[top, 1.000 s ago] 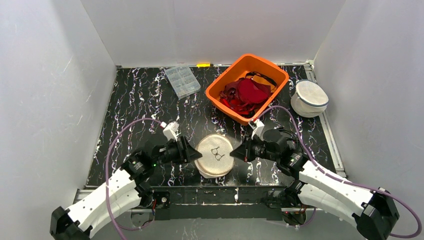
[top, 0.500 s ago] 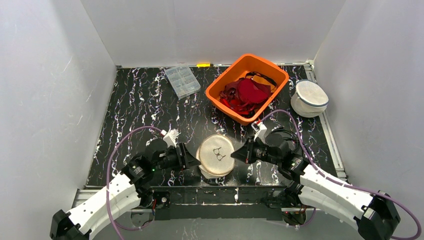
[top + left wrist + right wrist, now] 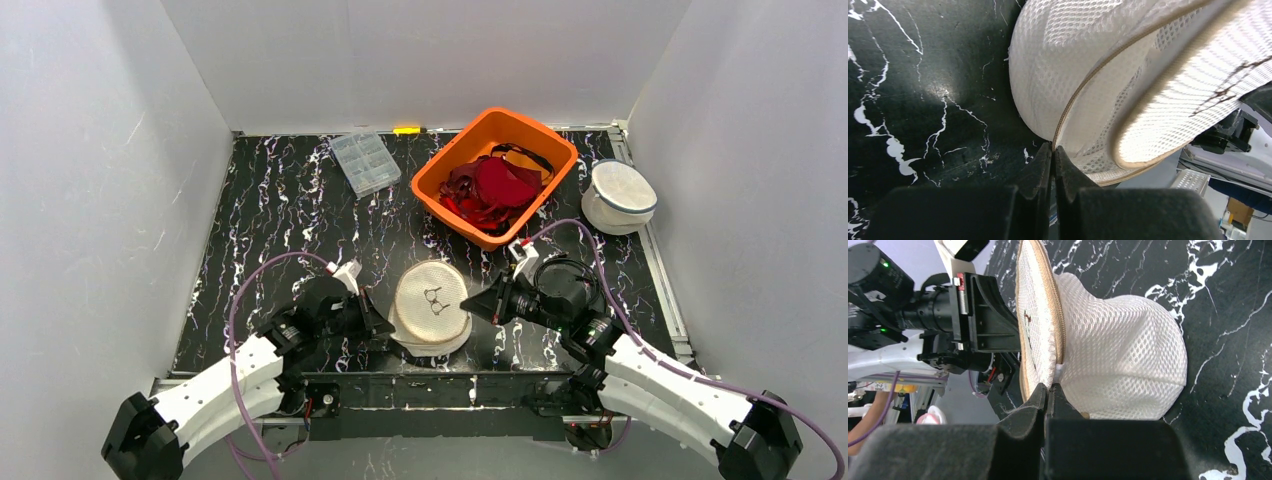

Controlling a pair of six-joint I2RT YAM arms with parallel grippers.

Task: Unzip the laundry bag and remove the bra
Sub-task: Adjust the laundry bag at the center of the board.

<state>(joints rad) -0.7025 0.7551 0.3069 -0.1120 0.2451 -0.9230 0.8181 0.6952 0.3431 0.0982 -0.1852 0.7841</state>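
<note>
At 6 o'clock on the tabletop (image 3: pixel 290 200), close to the arm bases, sits the round white mesh laundry bag (image 3: pixel 432 305), and it is what has changed. A second ago its lid panel (image 3: pixel 1188 90) lay nearly flat over the body. Now it has tipped up and slid toward 12 o'clock, baring the body's side at 6 o'clock. The left wrist view shows the lid's tan-piped rim standing off the body with a gap between, so I judge the zip at least partly open. The bra is not visible and is presumably inside, so removal is yet to come. At the bag's 9 o'clock the left gripper (image 3: pixel 1053 148) has drawn back toward 7 o'clock, its jaws pressed together on the bag's seam. At 3 o'clock the right gripper (image 3: pixel 1049 386) has its jaws likewise pinched on fabric just under the lid rim. Whether either holds the zip pull I cannot tell. Counted: two mesh bags, this one and a second mesh bag (image 3: pixel 620 195) at 2 o'clock; one orange bin (image 3: pixel 452 148) at 1 o'clock holding red garments (image 3: pixel 495 185); one clear compartment box (image 3: pixel 365 162) at 11 o'clock; one small yellow item (image 3: pixel 407 130) at the back edge, too small to identify.
</note>
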